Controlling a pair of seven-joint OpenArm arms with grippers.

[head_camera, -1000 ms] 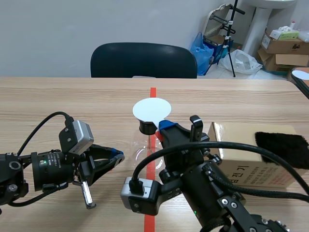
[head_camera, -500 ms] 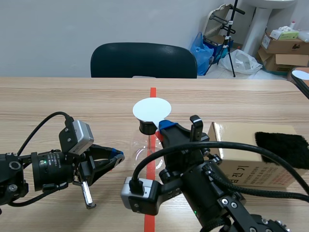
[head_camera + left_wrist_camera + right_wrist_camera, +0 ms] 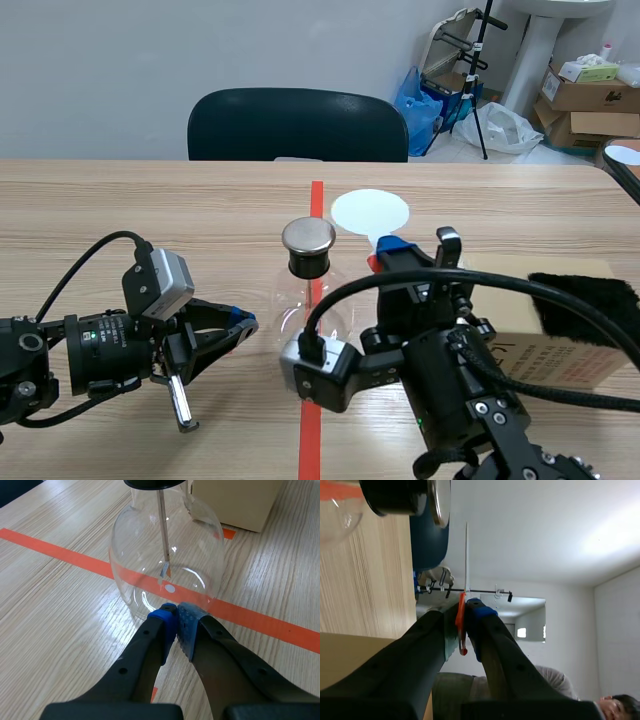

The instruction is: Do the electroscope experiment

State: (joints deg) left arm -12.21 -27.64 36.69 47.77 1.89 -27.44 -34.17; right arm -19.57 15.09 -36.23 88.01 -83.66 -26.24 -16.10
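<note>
The electroscope is a clear glass flask [image 3: 300, 300] with a black stopper and a round metal cap [image 3: 308, 236], standing on the red tape line. In the left wrist view its rod [image 3: 162, 530] ends in small foil leaves [image 3: 165, 570]. My left gripper [image 3: 240, 322] is shut and empty, its fingertips [image 3: 177, 617] at the flask's base. My right gripper [image 3: 415, 250] is shut on the orange handle [image 3: 461, 625] of a white disc [image 3: 370, 213], held to the right of the cap and apart from it. The disc [image 3: 466, 555] shows edge-on in the right wrist view.
A cardboard box [image 3: 540, 340] with a black cloth [image 3: 585, 305] on top stands to the right, behind my right arm. A dark chair [image 3: 297, 125] stands at the table's far edge. Boxes and bags lie on the floor beyond.
The right gripper has carried the white disc off the electroscope's top to the right, uncovering the metal cap. The left arm has not moved.
</note>
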